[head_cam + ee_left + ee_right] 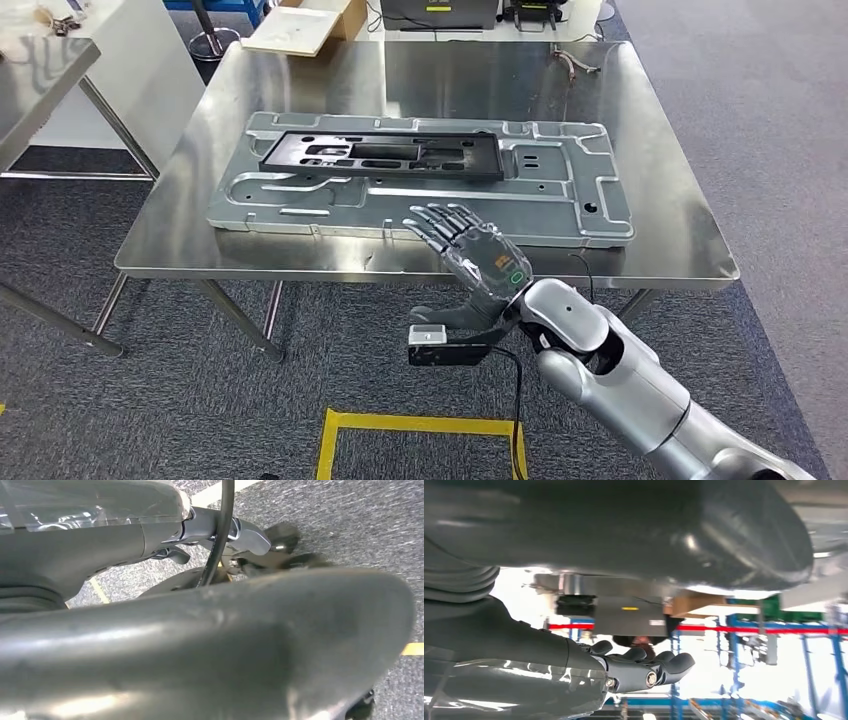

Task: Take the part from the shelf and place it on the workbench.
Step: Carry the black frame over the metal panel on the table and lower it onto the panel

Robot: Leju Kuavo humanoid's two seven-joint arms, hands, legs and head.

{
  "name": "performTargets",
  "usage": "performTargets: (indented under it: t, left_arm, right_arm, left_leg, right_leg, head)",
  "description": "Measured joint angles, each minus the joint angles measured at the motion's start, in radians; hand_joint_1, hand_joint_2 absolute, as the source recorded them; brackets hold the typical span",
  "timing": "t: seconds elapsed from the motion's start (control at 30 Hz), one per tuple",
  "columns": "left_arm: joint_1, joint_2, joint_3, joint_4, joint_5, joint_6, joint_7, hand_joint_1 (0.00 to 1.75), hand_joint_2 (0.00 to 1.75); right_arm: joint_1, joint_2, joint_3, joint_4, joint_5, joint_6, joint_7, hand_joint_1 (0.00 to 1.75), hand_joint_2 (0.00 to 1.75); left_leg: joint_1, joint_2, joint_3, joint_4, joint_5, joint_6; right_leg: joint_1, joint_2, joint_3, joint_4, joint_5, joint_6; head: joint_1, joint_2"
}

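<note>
The black plastic part (385,155), a long flat frame with cut-outs, lies on top of a large grey sheet-metal panel (560,190) on the steel workbench (300,70). My right hand (470,250) hovers at the bench's front edge, just short of the panel, with its fingers spread and nothing in it. It is clear of the black part. In the right wrist view the dark fingers (644,667) are stretched out and empty. My left hand (210,530) hangs over the carpet with its fingers loosely out and nothing held.
A second steel table (40,60) stands at the far left. A cardboard box (305,25) sits behind the bench, and a cable (575,60) lies on its far right corner. Yellow tape (420,425) marks the carpet in front of me.
</note>
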Motion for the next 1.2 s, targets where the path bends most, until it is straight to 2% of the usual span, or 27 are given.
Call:
performTargets:
  t: [0.07, 0.1, 0.17, 0.2, 0.23, 0.3, 0.33, 0.37, 0.4, 0.43, 0.47, 0.5, 0.57, 0.6, 0.67, 0.7, 0.73, 0.83, 0.87, 0.9, 0.93, 0.97, 1.0, 1.07, 1.1, 1.13, 1.2]
  left_arm:
    - [-0.008, 0.002, -0.006, 0.002, -0.005, -0.003, -0.003, 0.0, 0.0]
    - [-0.012, 0.004, -0.01, 0.004, -0.01, -0.009, -0.005, 0.0, 0.0]
    - [-0.021, 0.014, -0.024, 0.014, -0.022, -0.035, -0.009, 0.0, 0.0]
    - [-0.026, 0.018, -0.031, 0.022, -0.027, -0.05, -0.011, 0.0, 0.0]
    - [-0.03, 0.024, -0.036, 0.03, -0.031, -0.062, -0.013, 0.0, 0.0]
    - [-0.038, 0.033, -0.043, 0.047, -0.037, -0.075, -0.017, 0.0, 0.0]
    - [-0.042, 0.037, -0.047, 0.055, -0.042, -0.08, -0.018, 0.0, 0.0]
    - [-0.046, 0.04, -0.05, 0.064, -0.049, -0.085, -0.019, 0.0, 0.0]
    - [-0.05, 0.043, -0.054, 0.072, -0.06, -0.091, -0.02, 0.0, 0.0]
    - [-0.054, 0.046, -0.059, 0.08, -0.075, -0.098, -0.02, 0.0, 0.0]
    - [-0.059, 0.049, -0.066, 0.087, -0.09, -0.106, -0.019, 0.0, 0.0]
    - [-0.064, 0.051, -0.074, 0.094, -0.106, -0.115, -0.018, 0.0, 0.0]
    - [-0.076, 0.055, -0.087, 0.11, -0.14, -0.132, -0.018, 0.0, 0.0]
    - [-0.082, 0.058, -0.093, 0.119, -0.157, -0.139, -0.018, 0.0, 0.0]
    - [-0.09, 0.064, -0.102, 0.135, -0.184, -0.147, -0.019, 0.0, 0.0]
    - [-0.092, 0.067, -0.104, 0.142, -0.194, -0.148, -0.019, 0.0, 0.0]
    - [-0.092, 0.069, -0.106, 0.147, -0.204, -0.148, -0.019, 0.0, 0.0]
    - [-0.093, 0.077, -0.114, 0.162, -0.231, -0.144, -0.015, 0.0, 0.0]
    - [-0.09, 0.082, -0.117, 0.165, -0.236, -0.137, -0.013, 0.0, 0.0]
    - [-0.083, 0.089, -0.118, 0.167, -0.237, -0.128, -0.012, 0.0, 0.0]
    - [-0.073, 0.097, -0.118, 0.167, -0.233, -0.119, -0.012, 0.0, 0.0]
    - [-0.059, 0.109, -0.115, 0.164, -0.225, -0.109, -0.015, 0.0, 0.0]
    - [-0.045, 0.121, -0.112, 0.159, -0.212, -0.1, -0.019, 0.0, 0.0]
    - [-0.018, 0.147, -0.102, 0.141, -0.178, -0.08, -0.029, 0.0, 0.0]
    - [-0.004, 0.16, -0.098, 0.129, -0.161, -0.07, -0.033, 0.0, 0.0]
    - [0.009, 0.173, -0.095, 0.115, -0.147, -0.059, -0.034, 0.0, 0.0]
    - [0.039, 0.2, -0.098, 0.083, -0.123, -0.031, -0.026, 0.0, 0.0]
  right_arm:
    - [0.017, -0.003, 0.007, -0.038, 0.0, -0.012, -0.005, 0.0, 0.0]
    - [0.023, -0.004, 0.01, -0.054, 0.0, -0.018, -0.007, 0.0, 0.0]
    - [0.038, -0.005, 0.013, -0.076, 0.0, -0.027, -0.006, 0.0, 0.0]
    - [0.046, -0.005, 0.014, -0.085, 0.0, -0.03, -0.004, 0.0, 0.0]
    - [0.054, -0.005, 0.014, -0.093, 0.0, -0.032, -0.002, 0.0, 0.0]
    - [0.064, -0.003, 0.015, -0.107, 0.0, -0.036, 0.001, 0.0, 0.0]
    - [0.069, -0.002, 0.015, -0.112, 0.0, -0.037, 0.003, 0.0, 0.0]
    - [0.074, -0.001, 0.015, -0.115, 0.002, -0.039, 0.005, 0.0, 0.0]
    - [0.08, 0.0, 0.016, -0.119, 0.004, -0.04, 0.007, 0.0, 0.0]
    - [0.086, 0.0, 0.016, -0.124, 0.006, -0.041, 0.01, 0.0, 0.0]
    - [0.091, 0.0, 0.016, -0.129, 0.009, -0.043, 0.012, 0.0, 0.0]
    - [0.097, 0.0, 0.016, -0.137, 0.013, -0.046, 0.015, 0.0, 0.0]
    - [0.117, 0.0, 0.013, -0.156, 0.026, -0.064, 0.023, 0.0, 0.0]
    - [0.134, 0.0, 0.01, -0.165, 0.035, -0.076, 0.029, 0.0, 0.0]
    - [0.174, 0.0, 0.004, -0.176, 0.05, -0.097, 0.039, 0.0, 0.0]
    - [0.19, 0.0, 0.002, -0.178, 0.055, -0.104, 0.043, 0.0, 0.0]
    - [0.203, -0.002, 0.0, -0.18, 0.059, -0.109, 0.047, 0.0, 0.0]
    - [0.285, -0.009, -0.04, -0.19, 0.065, -0.13, 0.07, 0.0, 0.0]
    - [0.337, -0.01, -0.067, -0.194, 0.066, -0.133, 0.076, 0.0, 0.0]
    - [0.387, -0.01, -0.097, -0.196, 0.065, -0.133, 0.08, 0.0, 0.0]
    - [0.427, -0.011, -0.126, -0.196, 0.064, -0.127, 0.08, 0.0, 0.0]
    - [0.453, -0.012, -0.151, -0.192, 0.061, -0.115, 0.08, 0.0, 0.0]
    - [0.466, -0.014, -0.173, -0.187, 0.053, -0.099, 0.081, 0.0, 0.0]
    - [0.473, -0.018, -0.21, -0.162, 0.029, -0.059, 0.091, 0.0, 0.0]
    - [0.472, -0.018, -0.225, -0.138, 0.016, -0.043, 0.097, 0.0, 0.0]
    - [0.471, -0.016, -0.242, -0.105, 0.005, -0.033, 0.103, 0.0, 0.0]
    - [0.483, -0.004, -0.284, -0.027, -0.016, -0.029, 0.111, 0.0, 0.0]
  left_leg:
    - [-0.004, -0.004, 0.074, -0.113, -0.017, 0.01]
    - [-0.007, -0.006, 0.084, -0.137, -0.025, 0.016]
    - [-0.006, -0.003, 0.074, -0.146, -0.01, 0.031]
    - [-0.005, 0.0, 0.067, -0.148, 0.001, 0.04]
    - [-0.003, 0.004, 0.057, -0.15, 0.013, 0.049]
    - [-0.006, 0.009, 0.031, -0.15, 0.036, 0.062]
    - [-0.008, 0.011, 0.016, -0.15, 0.047, 0.066]
    - [-0.011, 0.012, 0.0, -0.148, 0.058, 0.067]
    - [-0.013, 0.013, -0.017, -0.145, 0.069, 0.067]
    - [-0.016, 0.013, -0.034, -0.142, 0.079, 0.067]
    - [-0.018, 0.013, -0.048, -0.138, 0.088, 0.066]
    - [-0.02, 0.012, -0.06, -0.135, 0.096, 0.064]
    - [-0.021, 0.012, -0.073, -0.13, 0.111, 0.057]
    - [-0.02, 0.013, -0.075, -0.131, 0.12, 0.051]
    - [-0.017, 0.013, -0.079, -0.137, 0.138, 0.039]
    - [-0.016, 0.013, -0.084, -0.138, 0.136, 0.033]
    - [-0.016, 0.012, -0.095, -0.125, 0.114, 0.027]
    - [-0.006, 0.007, -0.139, 0.018, -0.03, 0.009]
    - [-0.001, 0.007, -0.143, 0.073, -0.054, 0.004]
    - [0.002, 0.007, -0.136, 0.108, -0.049, 0.0]
    - [0.005, 0.007, -0.114, 0.117, -0.024, -0.003]
    - [0.008, 0.007, -0.077, 0.095, 0.004, -0.006]
    - [0.011, 0.007, -0.028, 0.045, 0.013, -0.009]
    - [0.01, 0.005, 0.069, -0.084, -0.019, -0.006]
    - [0.008, 0.003, 0.094, -0.127, -0.039, -0.001]
    - [0.004, 0.001, 0.103, -0.147, -0.046, 0.008]
    - [0.005, 0.002, 0.09, -0.148, -0.031, 0.029]
  right_leg:
    - [0.002, 0.001, -0.013, 0.003, 0.017, 0.011]
    - [0.002, 0.001, -0.015, 0.0, 0.027, 0.018]
    - [0.002, 0.003, -0.018, -0.004, 0.036, 0.03]
    - [0.002, 0.004, -0.025, 0.004, 0.019, 0.035]
    - [0.001, 0.005, -0.037, 0.031, -0.017, 0.039]
    - [0.0, 0.006, -0.068, 0.137, -0.119, 0.041]
    - [0.0, 0.006, -0.081, 0.201, -0.156, 0.042]
    - [0.001, 0.006, -0.085, 0.249, -0.166, 0.042]
    - [0.001, 0.006, -0.076, 0.272, -0.154, 0.041]
    - [0.002, 0.006, -0.05, 0.261, -0.127, 0.037]
    - [0.005, 0.006, -0.009, 0.22, -0.102, 0.03]
    - [0.009, 0.005, 0.045, 0.157, -0.092, 0.021]
    - [0.018, 0.003, 0.141, 0.023, -0.109, 0.006]
    - [0.021, 0.003, 0.167, -0.018, -0.12, 0.002]
    - [0.024, 0.003, 0.169, -0.043, -0.113, -0.002]
    - [0.021, 0.003, 0.161, -0.047, -0.101, -0.005]
    - [0.017, 0.003, 0.15, -0.051, -0.086, -0.007]
    - [0.011, 0.001, 0.108, -0.054, -0.048, -0.011]
    - [0.01, -0.001, 0.093, -0.053, -0.037, -0.01]
    - [0.009, -0.004, 0.076, -0.049, -0.027, -0.009]
    - [0.007, -0.004, 0.056, -0.043, -0.017, -0.006]
    - [0.003, -0.002, 0.033, -0.034, -0.007, -0.002]
    - [0.001, 0.003, 0.013, -0.024, 0.002, 0.003]
    - [0.0, 0.011, -0.012, -0.008, 0.017, 0.016]
    - [0.001, 0.012, -0.016, -0.005, 0.025, 0.023]
    - [0.003, 0.012, -0.016, -0.007, 0.033, 0.029]
    - [0.001, 0.011, -0.019, -0.008, 0.036, 0.042]
  head:
    - [0.0, 0.0]
    - [0.0, 0.0]
    - [0.0, 0.0]
    - [0.0, 0.0]
    - [0.0, 0.0]
    - [0.0, 0.0]
    - [0.0, 0.0]
    - [0.0, 0.0]
    - [0.0, 0.0]
    - [0.0, 0.0]
    - [0.0, 0.0]
    - [0.0, 0.0]
    - [0.0, 0.0]
    - [0.0, 0.0]
    - [0.0, 0.0]
    - [0.0, 0.0]
    - [0.0, 0.0]
    - [0.0, 0.0]
    - [0.0, 0.0]
    - [0.0, 0.0]
    - [0.0, 0.0]
    - [0.0, 0.0]
    - [0.0, 0.0]
    - [0.0, 0.0]
    - [0.0, 0.0]
    - [0.0, 0.0]
    - [0.001, 0.0]
